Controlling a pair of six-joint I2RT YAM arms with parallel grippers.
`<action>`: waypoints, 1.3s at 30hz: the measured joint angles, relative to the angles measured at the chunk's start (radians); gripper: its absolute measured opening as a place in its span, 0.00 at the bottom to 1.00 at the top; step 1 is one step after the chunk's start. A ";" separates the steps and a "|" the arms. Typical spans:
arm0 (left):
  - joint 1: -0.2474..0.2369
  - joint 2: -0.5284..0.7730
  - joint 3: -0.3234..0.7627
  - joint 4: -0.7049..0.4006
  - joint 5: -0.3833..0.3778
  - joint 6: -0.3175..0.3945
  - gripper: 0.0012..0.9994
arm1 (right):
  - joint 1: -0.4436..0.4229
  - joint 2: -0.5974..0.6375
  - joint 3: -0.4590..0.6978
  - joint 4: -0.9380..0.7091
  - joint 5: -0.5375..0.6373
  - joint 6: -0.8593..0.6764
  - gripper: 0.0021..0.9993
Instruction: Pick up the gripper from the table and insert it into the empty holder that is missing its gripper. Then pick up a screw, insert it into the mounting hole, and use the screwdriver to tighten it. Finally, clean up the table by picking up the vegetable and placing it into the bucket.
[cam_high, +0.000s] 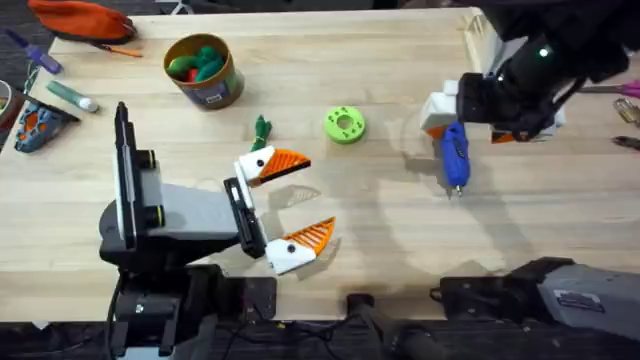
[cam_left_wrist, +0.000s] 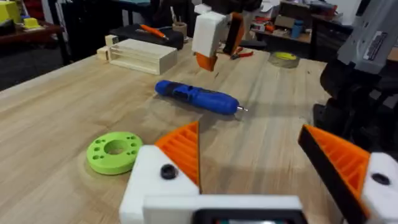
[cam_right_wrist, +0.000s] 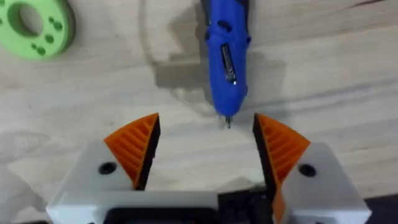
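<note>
The blue screwdriver (cam_high: 455, 157) lies on the table right of centre, silver tip toward the front edge. My right gripper (cam_high: 465, 122) hangs open just above its rear end; in the right wrist view the screwdriver (cam_right_wrist: 227, 56) points its tip between the two orange fingers (cam_right_wrist: 134, 149), untouched. My left gripper (cam_high: 300, 205) rests open and empty near the front centre. The small dark-green vegetable (cam_high: 262, 128) lies just beyond it. The yellow bucket (cam_high: 205, 72) stands at the back left with toy items inside. The loose gripper, the holder and the screw are out of view.
A round bright-green disc (cam_high: 345, 124) lies between the vegetable and the screwdriver. A pale wooden box (cam_high: 478, 40) stands at the back right. An orange pouch (cam_high: 80, 18) and pens clutter the far left corner. Bare table lies around the screwdriver.
</note>
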 joint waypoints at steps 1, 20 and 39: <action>0.000 0.000 0.000 0.000 0.000 0.000 0.99 | -0.016 -0.013 -0.018 0.024 0.000 0.000 0.88; 0.000 0.000 0.000 0.000 0.000 0.000 0.99 | -0.151 -0.050 -0.058 0.106 0.001 -0.143 0.93; 0.000 0.000 0.000 0.000 0.000 0.000 0.99 | -0.151 -0.050 -0.058 0.106 0.001 -0.144 0.93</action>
